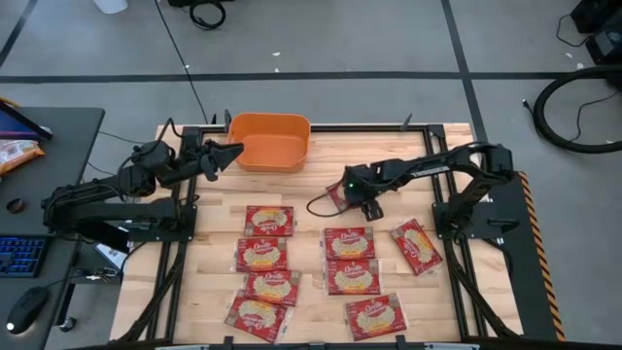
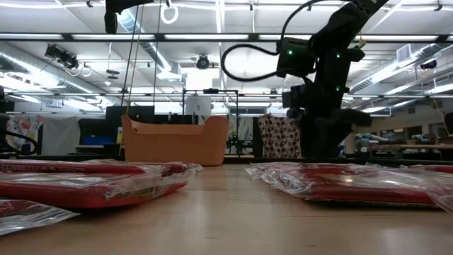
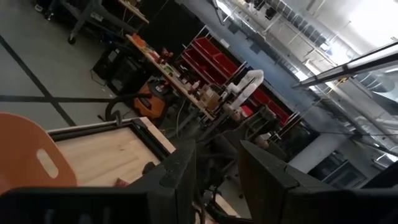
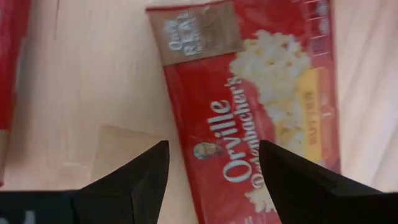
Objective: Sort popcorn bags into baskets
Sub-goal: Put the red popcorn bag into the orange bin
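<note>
**Reaching for a packet by the tub**

Looking straight down, I see the right gripper (image 1: 342,198) stretched toward mid-table, low over a red popcorn bag (image 1: 337,197) that sits apart from the rest. Eight more popcorn bags (image 1: 268,221) lie flat in loose columns on the wooden table (image 1: 321,160), nearer the front edge. The orange basket (image 1: 270,142) stands at the far edge. The left gripper (image 1: 222,157) hovers just beside the basket's left wall, its arm folded back along the table's left side.

From table height, the basket (image 2: 175,140) stands beyond the packets, and a patterned bag (image 2: 279,137) hangs in the background.

The left wrist camera shows its fingers (image 3: 177,177) parted, with nothing between them.

The right wrist camera reads "Orville Redenbacher's" and "butter" on the bag (image 4: 261,93); the fingers (image 4: 146,174) spread wide over it.
</note>
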